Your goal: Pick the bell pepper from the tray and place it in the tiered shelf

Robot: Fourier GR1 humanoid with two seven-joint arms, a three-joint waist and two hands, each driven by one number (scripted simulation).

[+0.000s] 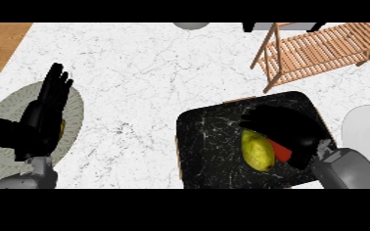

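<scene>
A black marbled tray (pixel 209 142) lies at the lower right of the counter. On it sits a yellow-green fruit (pixel 257 150), and beside that a red bell pepper (pixel 281 151), mostly hidden. My right hand (pixel 289 125) is over the pepper with its fingers stretched out. The wooden tiered shelf (pixel 318 49) stands at the upper right, close to the tray. My left hand (pixel 45 112) rests open at the left edge, fingers pointing up.
A patterned round plate (pixel 72 112) lies under my left hand. A white object (pixel 358 127) shows at the right edge, a grey round thing (pixel 192 25) at the top edge. A wooden surface (pixel 11 39) borders the counter at upper left.
</scene>
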